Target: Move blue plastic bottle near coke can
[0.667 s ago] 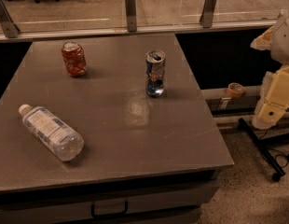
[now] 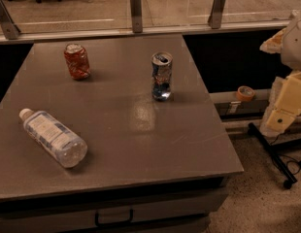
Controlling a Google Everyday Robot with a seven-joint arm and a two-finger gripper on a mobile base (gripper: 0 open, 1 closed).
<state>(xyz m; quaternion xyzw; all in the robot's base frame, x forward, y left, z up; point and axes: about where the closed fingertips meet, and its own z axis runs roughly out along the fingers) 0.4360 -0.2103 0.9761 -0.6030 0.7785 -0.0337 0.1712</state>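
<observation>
Nothing on the table [image 2: 189,144] has shifted since the earlier frame, and the gripper [image 2: 286,103] has moved only slightly. Your blue plastic bottle [image 2: 53,137] lies on its side at the front left of the table: clear plastic, a pale blue-white label around its middle, white cap pointing toward the back left. The coke can [image 2: 76,61], red, dented and silver-topped, stands upright near the far left edge, well apart from the bottle. A blue-and-silver can [image 2: 161,75] stands upright further right. Your gripper is at the right edge of the view, beyond the table's side, touching nothing on it; it is open.
</observation>
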